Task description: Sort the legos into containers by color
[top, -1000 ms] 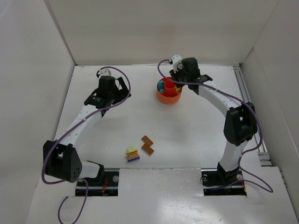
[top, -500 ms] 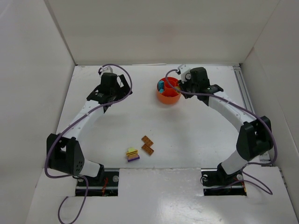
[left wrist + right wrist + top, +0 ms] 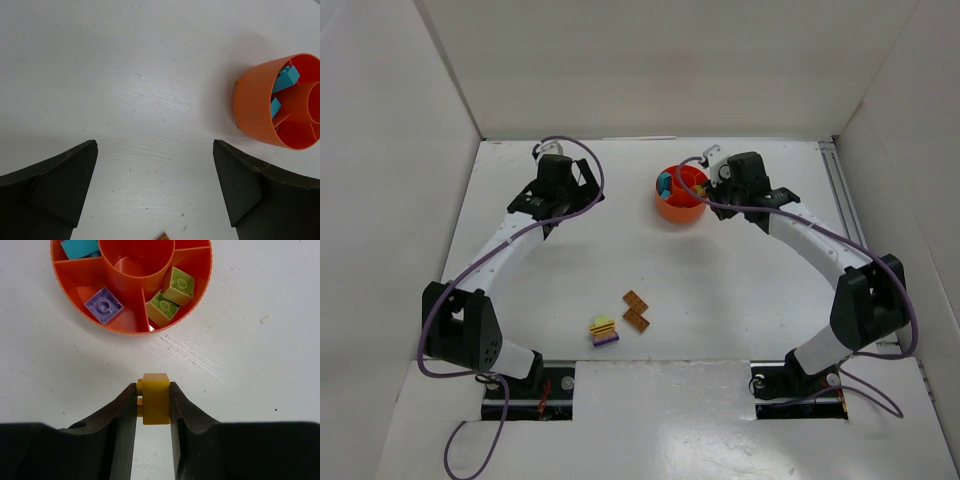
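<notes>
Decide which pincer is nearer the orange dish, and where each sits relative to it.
Right. The right pincer, shut on a yellow brick, is just off the dish on its right side. The left pincer, open, sits well away to the dish's left.

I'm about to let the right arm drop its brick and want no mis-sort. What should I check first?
1. Right gripper clamped on yellow brick: ok.
2. Brick above orange dish: not ok, it is over bare table, short of the rim.
3. Centre well free: ok, as far as visible.
4. Sorted colours unmixed: ok; purple brick alone, two yellow-green bricks together.
5. Left gripper out of the way: ok, open, beside the dish.
</notes>
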Controlling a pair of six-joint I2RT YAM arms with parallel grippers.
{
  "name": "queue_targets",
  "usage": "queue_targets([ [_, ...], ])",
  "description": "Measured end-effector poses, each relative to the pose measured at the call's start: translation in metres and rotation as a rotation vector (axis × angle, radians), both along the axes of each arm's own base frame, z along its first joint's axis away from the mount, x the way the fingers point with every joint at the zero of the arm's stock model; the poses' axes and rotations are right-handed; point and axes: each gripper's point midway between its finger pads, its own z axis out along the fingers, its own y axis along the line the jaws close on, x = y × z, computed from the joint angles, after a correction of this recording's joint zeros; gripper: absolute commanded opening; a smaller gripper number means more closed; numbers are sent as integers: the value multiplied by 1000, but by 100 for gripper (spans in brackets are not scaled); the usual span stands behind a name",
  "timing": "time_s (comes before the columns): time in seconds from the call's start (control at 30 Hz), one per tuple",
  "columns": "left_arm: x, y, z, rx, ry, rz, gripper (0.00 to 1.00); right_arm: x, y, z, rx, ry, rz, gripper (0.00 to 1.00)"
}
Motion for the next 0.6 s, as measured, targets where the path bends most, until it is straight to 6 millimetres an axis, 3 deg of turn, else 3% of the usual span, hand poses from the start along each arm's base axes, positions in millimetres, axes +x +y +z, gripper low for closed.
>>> queue_targets([
  [0.37, 4, -1, 9, -5, -20, 1, 99, -14, -19, -3, 9, 10, -48, 13],
  [0.6, 12, -2, 11, 3, -24, 0, 99, -15, -61, -9, 16, 23, -153, 13],
])
